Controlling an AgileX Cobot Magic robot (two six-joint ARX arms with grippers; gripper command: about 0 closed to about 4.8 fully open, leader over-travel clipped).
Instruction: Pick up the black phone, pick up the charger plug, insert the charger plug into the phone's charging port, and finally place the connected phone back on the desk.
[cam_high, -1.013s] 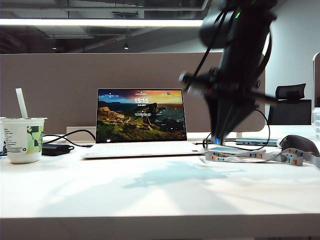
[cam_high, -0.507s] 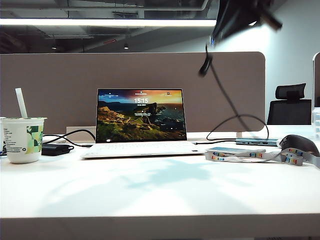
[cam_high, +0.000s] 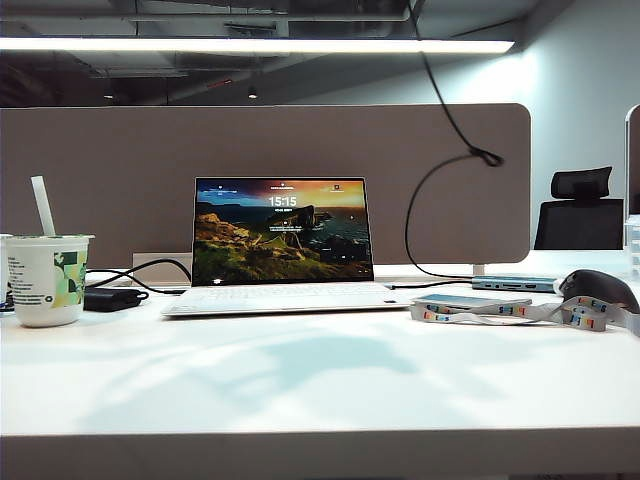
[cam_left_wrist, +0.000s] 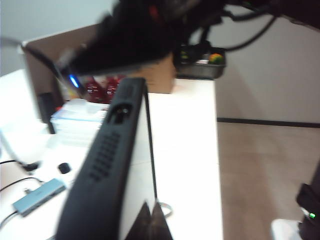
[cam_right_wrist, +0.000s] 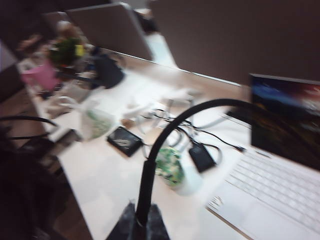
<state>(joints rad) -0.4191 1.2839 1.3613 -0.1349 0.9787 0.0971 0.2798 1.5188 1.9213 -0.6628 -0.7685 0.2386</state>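
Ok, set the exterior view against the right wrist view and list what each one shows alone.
Only the exterior view: the pale slab with its lanyard, the hub and the office chair.

Only the right wrist view: the right hand, raised above the desk and shut on the charger cable, plus clutter on the neighbouring desk.

Both: the laptop, cup, power brick, desk and charger cable.

Neither shows the left hand. It appears only in the left wrist view, shut on the black phone.
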